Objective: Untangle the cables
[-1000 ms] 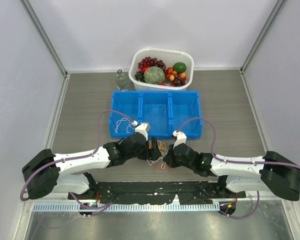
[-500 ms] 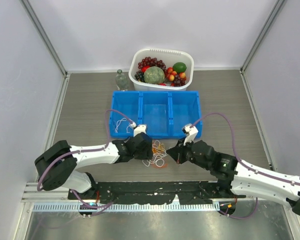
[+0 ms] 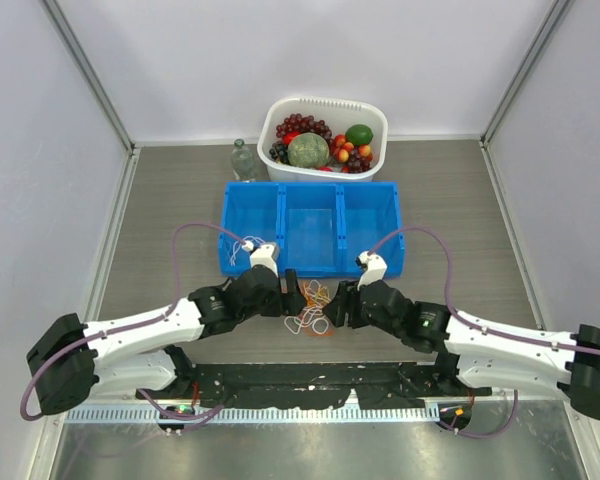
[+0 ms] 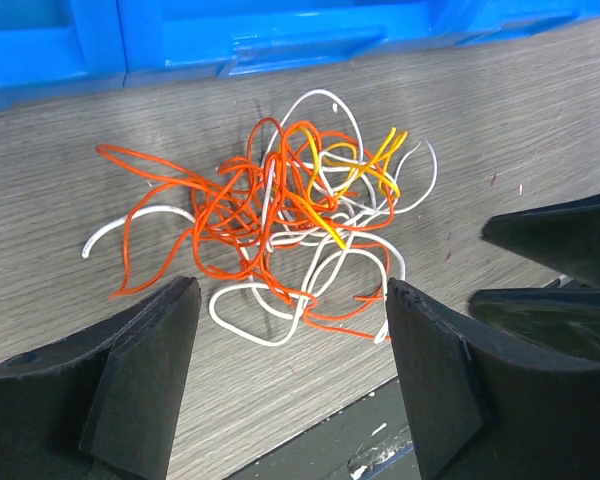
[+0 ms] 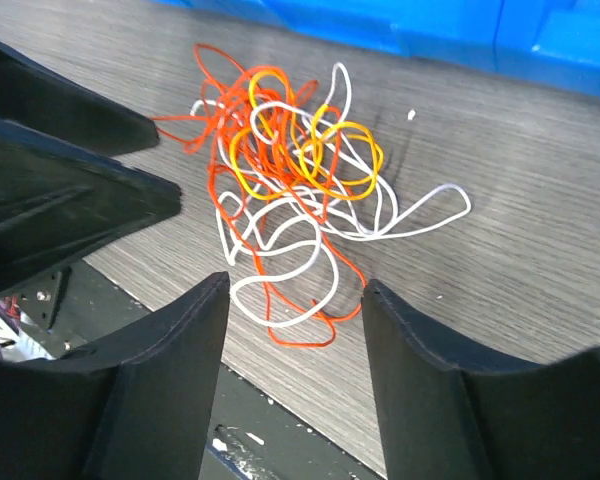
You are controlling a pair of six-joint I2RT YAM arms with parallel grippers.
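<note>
Tabletop (image 3: 160,200) holds tangled cables (image 3: 313,305) between left claw (image 4: 290,300) and right claw (image 5: 295,290), both open. Pinching several strands together could tighten knots.

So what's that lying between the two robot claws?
The cables, a tangled orange, white and yellow heap on the table, lie between the left gripper and the right gripper, held by neither. The top view shows it.

Top cam: cables (image 3: 313,305) too small to sort; 2 wrist cams crop blue bin (image 4: 180,40).
</note>
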